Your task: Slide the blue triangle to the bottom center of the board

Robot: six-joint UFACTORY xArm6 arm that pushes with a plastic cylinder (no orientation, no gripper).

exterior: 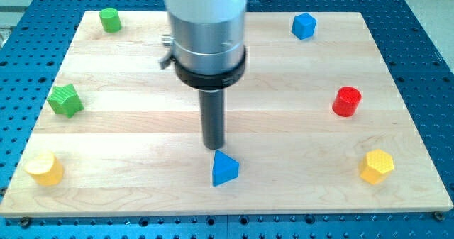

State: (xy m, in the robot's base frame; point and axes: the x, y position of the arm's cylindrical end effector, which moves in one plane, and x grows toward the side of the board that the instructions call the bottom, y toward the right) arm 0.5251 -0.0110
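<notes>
Blue triangle nearly home at the bottom centre of the board.

My tip (pixel 213 148) sits just above the blue triangle (pixel 225 169), at about its 11 o'clock, touching or nearly so. The triangle lies at 6 o'clock on the wooden board (pixel 142 196), which rests on the blue desk (pixel 425 69). The push looks to be in its last stretch; the next move likely calls for only a short nudge toward 6 o'clock, or none. There is no gripper here, only a rod, so nothing opens or closes. No labels or writing can be read.
</notes>
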